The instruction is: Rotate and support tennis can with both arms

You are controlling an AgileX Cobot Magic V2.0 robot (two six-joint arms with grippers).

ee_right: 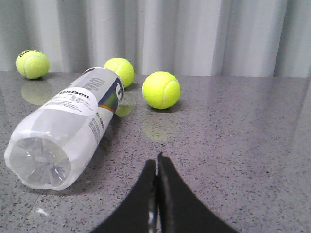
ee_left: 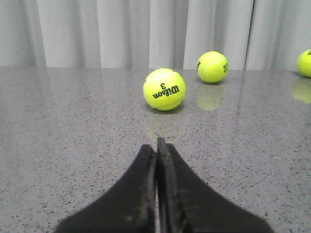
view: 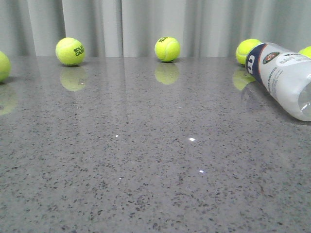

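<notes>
The tennis can [view: 284,80] lies on its side at the right of the grey table, a clear tube with a white Wilson label and navy patch. In the right wrist view the tennis can [ee_right: 65,126] shows its clear bottom end towards the camera, off to one side of my right gripper [ee_right: 156,160], which is shut on nothing and apart from it. My left gripper [ee_left: 156,145] is shut too, empty, over bare table with a Wilson ball [ee_left: 164,89] ahead of it. Neither gripper shows in the front view.
Yellow-green tennis balls sit along the back by the grey curtain: one [view: 70,51] at left, one [view: 167,49] in the middle, one [view: 248,51] behind the can, one [view: 2,66] at the left edge. Two balls [ee_right: 161,90] [ee_right: 120,71] lie close to the can.
</notes>
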